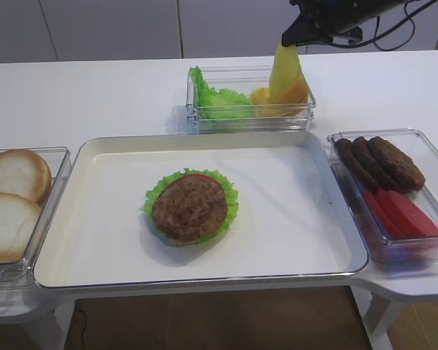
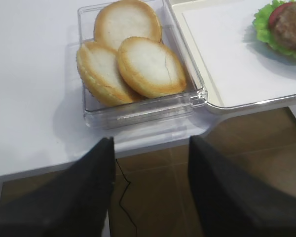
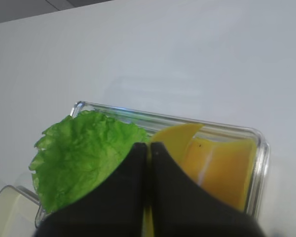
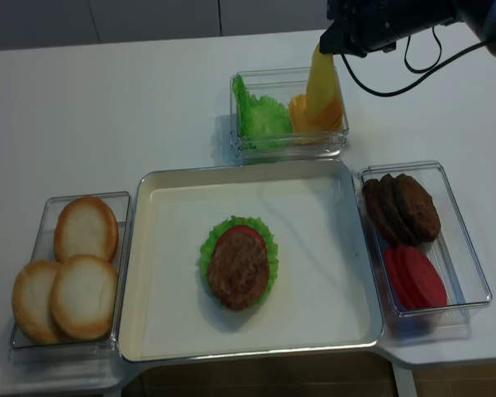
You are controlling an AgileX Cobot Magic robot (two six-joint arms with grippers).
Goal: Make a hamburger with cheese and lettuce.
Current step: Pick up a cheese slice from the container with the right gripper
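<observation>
1. While the right gripper [image 1: 290,36] pinches the top of a thin floppy yellow cheese slice [image 1: 286,74], the slice hangs long-axis down over the clear plastic bin [image 1: 248,120] at the back, its lower edge apparently among the stacked slices.
2. Its target lies toward the front and left of the fingers: the round hamburger stack with brown patty [image 1: 190,208], mid-tray.
3. A frilly green lettuce leaf [image 3: 81,155] sits beside the cheese in that bin.
4. The left gripper [image 2: 150,190] stands open by the buns — farther off.
5. From the right wrist view, the pinch point is hidden by the jaws.
</observation>
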